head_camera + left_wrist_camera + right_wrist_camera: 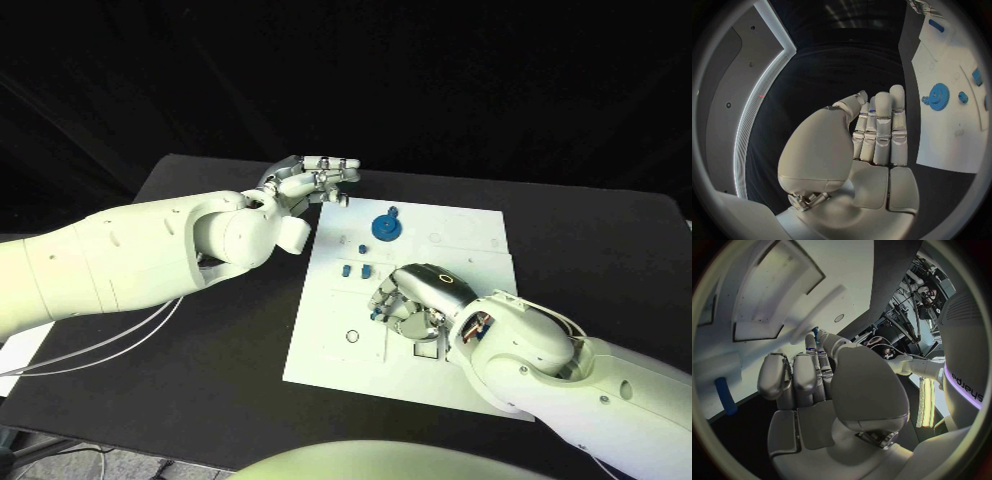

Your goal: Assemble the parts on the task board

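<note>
The right hand (415, 300) hangs nearest, palm down over the middle of the task board (325, 350), its fingers (795, 372) curled in; its wrist view shows a small blue part (816, 332) at the thumb tip, though whether it is pinched I cannot tell. A blue gear (385, 227) stands on the board's far half, well apart from those fingers. The left hand (306, 182) hovers over the tabletop (202, 330) by the board's far left corner, fingers straight, close together, holding nothing; its wrist view shows the gear beside them.
</note>
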Robot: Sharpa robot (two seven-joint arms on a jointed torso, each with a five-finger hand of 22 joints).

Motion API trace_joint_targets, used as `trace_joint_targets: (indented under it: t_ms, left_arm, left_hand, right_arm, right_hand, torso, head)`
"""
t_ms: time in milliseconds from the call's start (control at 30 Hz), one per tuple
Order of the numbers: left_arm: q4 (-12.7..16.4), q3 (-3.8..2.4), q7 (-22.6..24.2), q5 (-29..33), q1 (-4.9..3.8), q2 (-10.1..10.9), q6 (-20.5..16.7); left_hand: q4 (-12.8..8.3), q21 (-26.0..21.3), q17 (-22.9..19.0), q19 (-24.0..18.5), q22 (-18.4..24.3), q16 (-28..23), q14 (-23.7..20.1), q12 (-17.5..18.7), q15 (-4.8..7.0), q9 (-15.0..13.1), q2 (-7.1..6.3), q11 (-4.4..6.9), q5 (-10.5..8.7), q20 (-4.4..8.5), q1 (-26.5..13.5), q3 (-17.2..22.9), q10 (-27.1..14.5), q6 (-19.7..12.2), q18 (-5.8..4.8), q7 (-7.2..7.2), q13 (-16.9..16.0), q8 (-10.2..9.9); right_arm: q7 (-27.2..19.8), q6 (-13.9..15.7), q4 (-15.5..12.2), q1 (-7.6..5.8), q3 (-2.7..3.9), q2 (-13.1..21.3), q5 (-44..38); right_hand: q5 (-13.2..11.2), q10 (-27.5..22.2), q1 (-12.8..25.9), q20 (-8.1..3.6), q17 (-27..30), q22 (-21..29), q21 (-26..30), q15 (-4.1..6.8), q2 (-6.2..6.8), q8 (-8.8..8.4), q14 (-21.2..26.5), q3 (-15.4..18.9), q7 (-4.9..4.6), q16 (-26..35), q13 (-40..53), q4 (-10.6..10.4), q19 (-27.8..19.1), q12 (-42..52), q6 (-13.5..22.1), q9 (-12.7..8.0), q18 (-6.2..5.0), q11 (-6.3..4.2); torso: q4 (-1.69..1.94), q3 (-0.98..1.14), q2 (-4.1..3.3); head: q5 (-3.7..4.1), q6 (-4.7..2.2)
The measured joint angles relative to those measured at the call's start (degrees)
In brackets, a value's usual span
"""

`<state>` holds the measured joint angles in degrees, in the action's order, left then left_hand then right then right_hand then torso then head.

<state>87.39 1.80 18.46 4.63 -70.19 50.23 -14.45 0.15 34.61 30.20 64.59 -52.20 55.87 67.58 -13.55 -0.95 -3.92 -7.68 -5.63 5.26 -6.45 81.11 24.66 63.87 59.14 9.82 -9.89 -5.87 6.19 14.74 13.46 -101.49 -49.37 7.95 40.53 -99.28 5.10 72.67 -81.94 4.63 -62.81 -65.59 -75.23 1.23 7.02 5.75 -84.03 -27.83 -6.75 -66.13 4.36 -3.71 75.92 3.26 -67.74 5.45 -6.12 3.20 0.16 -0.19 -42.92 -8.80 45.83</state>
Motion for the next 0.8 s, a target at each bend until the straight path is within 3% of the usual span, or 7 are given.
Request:
trace_joint_targets:
  t_ms: [133, 233, 367, 500, 800]
  left_arm:
    - [0.03, 0.00, -0.06, -0.01, 0.00, 0.00, 0.07]
    - [0.05, 0.00, -0.10, -0.01, 0.00, 0.00, 0.11]
    - [0.10, 0.00, -0.16, -0.01, 0.00, 0.00, 0.15]
    - [0.15, 0.00, -0.25, 0.15, -0.01, 0.00, 0.20]
    - [0.15, 0.00, -0.53, 0.63, -0.01, 0.01, 0.37]
  left_hand:
    - [0.00, 0.00, 0.00, 0.00, 0.01, 0.00, 0.00, 0.00, 0.00, 0.00, 0.00, 0.00, 0.00, 0.00, 0.00, 0.00, 0.00, 0.00, 0.00, 0.00, 0.00, 0.00]
    - [-0.17, 0.00, -0.07, 0.00, 0.11, 0.00, 0.00, 0.00, 0.00, 0.00, 0.00, 0.00, 0.00, 0.00, 0.00, -0.16, 0.00, -0.20, 0.00, 0.20, 0.00, 0.00]
    - [-0.16, 0.00, -0.07, 0.00, 0.10, 0.00, -0.01, 0.00, -0.01, 0.00, 0.00, 0.00, 0.00, 0.00, 0.00, -0.16, 0.00, -0.20, 0.00, 0.20, 0.01, 0.00]
    - [-0.02, 0.00, -0.07, 0.00, 0.10, 0.00, -0.01, -0.22, -0.01, -0.01, 0.00, -0.20, 0.00, 0.00, 0.00, -0.31, -0.20, -0.20, 0.00, 0.20, 0.01, 0.00]
    - [-0.01, 0.00, -0.14, 0.00, 0.16, 0.00, -0.01, -0.22, -0.01, -0.01, 0.00, -0.20, 0.00, 0.00, 0.00, -0.31, -0.20, -0.20, 0.00, 0.20, 0.01, 0.00]
  right_arm:
    - [0.25, -0.07, -0.03, -0.02, -0.07, -0.08, -0.19]
    - [0.62, -0.15, -0.10, -0.04, -0.33, -0.19, -0.43]
    - [1.42, -0.41, -0.12, -0.02, -0.69, -0.33, -0.84]
    - [2.04, -0.35, -0.27, -0.11, -0.88, -0.38, -1.20]
    - [2.88, 0.48, -0.60, -0.06, -1.17, -0.34, -1.70]
  right_hand:
    - [0.00, -0.06, 0.23, 0.00, 0.02, 0.00, -0.21, 0.00, -0.23, -0.02, 0.00, 0.00, -0.02, 0.00, -0.07, 0.00, 0.00, 0.00, 0.03, -0.01, 0.00, 0.06]
    - [0.15, -1.73, 1.36, 0.03, 0.43, 0.36, -0.22, 0.00, 0.42, -0.50, 0.00, 0.11, -0.84, 0.00, -0.35, -0.10, -0.03, 0.02, 1.11, -0.01, 0.00, 0.76]
    - [0.67, -4.80, 3.31, 0.73, 1.10, 1.06, 0.11, -0.83, 0.64, -1.77, 0.01, 0.64, -1.72, 0.00, -0.82, -0.64, -0.73, 0.02, 3.18, -0.62, -0.02, 1.51]
    - [1.00, -6.44, 3.58, 1.34, 1.88, 1.73, 0.49, -1.24, 1.53, -1.85, 0.01, 0.80, -2.37, 0.47, -0.39, -0.80, -1.34, 0.52, 4.63, -1.08, -0.03, 2.03]
    - [1.00, -9.53, 3.87, 2.14, 4.63, 4.26, 2.24, -1.66, 1.85, -1.85, 0.00, 1.75, -2.59, 2.46, -0.83, -0.48, -2.80, 0.27, 6.29, -1.40, -0.02, 2.13]
  torso:
    - [-0.01, 0.02, 0.01]
    - [-0.03, 0.02, 0.01]
    - [-0.02, 0.01, 0.02]
    - [0.00, 0.00, 0.02]
    - [-0.03, 0.03, 0.05]
  head:
    - [-0.05, 0.04]
    - [-0.07, 0.07]
    - [-0.05, 0.08]
    - [-0.04, 0.09]
    - [-0.08, 0.02]
